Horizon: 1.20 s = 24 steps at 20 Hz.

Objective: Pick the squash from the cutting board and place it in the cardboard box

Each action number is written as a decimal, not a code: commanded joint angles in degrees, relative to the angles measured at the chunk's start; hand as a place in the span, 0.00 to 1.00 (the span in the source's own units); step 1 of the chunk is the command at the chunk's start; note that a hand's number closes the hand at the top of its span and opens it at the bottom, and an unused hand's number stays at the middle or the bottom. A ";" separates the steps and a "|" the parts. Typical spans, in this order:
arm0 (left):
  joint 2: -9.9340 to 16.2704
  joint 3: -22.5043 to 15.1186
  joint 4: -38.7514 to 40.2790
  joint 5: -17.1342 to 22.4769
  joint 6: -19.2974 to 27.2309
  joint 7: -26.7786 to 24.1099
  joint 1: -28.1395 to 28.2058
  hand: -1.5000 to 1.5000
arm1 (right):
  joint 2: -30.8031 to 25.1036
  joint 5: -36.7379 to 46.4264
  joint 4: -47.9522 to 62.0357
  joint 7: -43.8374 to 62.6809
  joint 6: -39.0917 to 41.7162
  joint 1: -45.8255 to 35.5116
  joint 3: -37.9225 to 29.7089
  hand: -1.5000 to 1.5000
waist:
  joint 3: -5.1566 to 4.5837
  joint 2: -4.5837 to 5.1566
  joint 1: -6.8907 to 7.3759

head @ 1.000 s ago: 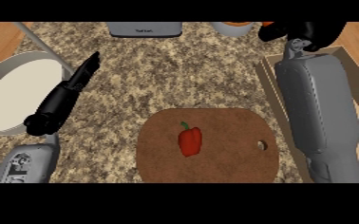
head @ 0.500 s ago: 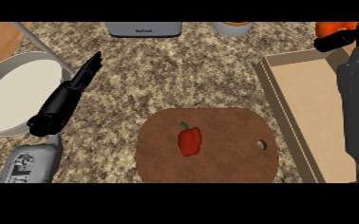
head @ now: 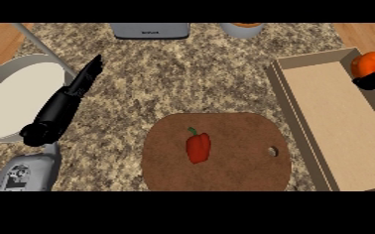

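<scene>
— Orange, at the far right edge: squash (head: 364, 64), off the cutting board (head: 234, 171), above the right side of the cardboard box (head: 282, 96).

— Held?

— Touching a black sliver of the right hand (head: 365, 83) just beneath it. Too little in view to tell open from closed there.

— And the left hand (head: 53, 119)?

— Over at the left, above the speckled stone surface (head: 183, 74). Fingers (head: 85, 75) straight and close together, pointing up and slightly right, holding nothing.

— Anything near those fingers?

— Just left of them, a large grey pan with a cream-coloured inside, its rim passing under the palm. Beyond the fingertips and a little right, a grey appliance (head: 150, 29) at the far edge. Further right along that edge, a pale cup (head: 242, 29) with something orange in it.

— Cutting board's place?

— Right of the left fingers and nearer than their tips, well apart from them. Round, brown, with a small hole near its right rim. Lying on it, left of centre, a red bell pepper (head: 198, 147) with a green stem pointing away.

— Box against the board?

— Just beside the board's right rim, open-topped, running from the near edge up and away, far to the right of the left fingers.
</scene>
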 commanded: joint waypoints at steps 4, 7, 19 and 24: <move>0.35 0.33 -3.10 0.94 -1.14 3.56 -0.37 0.50 | -2.62 -7.57 2.96 -3.12 12.09 0.93 -2.43 0.00 | 0.00 -0.06 0.38; 0.23 1.02 0.13 0.52 -0.78 1.11 -0.14 0.50 | -1.18 -10.60 -1.27 -10.16 8.99 6.99 -2.76 0.00 | -0.01 -0.01 -0.01; -0.02 1.39 1.54 -0.44 0.58 0.46 -2.26 0.50 | 7.99 -32.93 -8.31 -15.99 -15.80 -3.21 -27.90 0.00 | 0.14 -0.12 -1.04; -0.24 -0.07 -0.91 -0.05 -1.13 2.11 -0.39 0.50 | 5.42 -39.13 -3.63 -22.58 -19.14 1.76 -35.21 0.00 | 0.09 0.14 0.13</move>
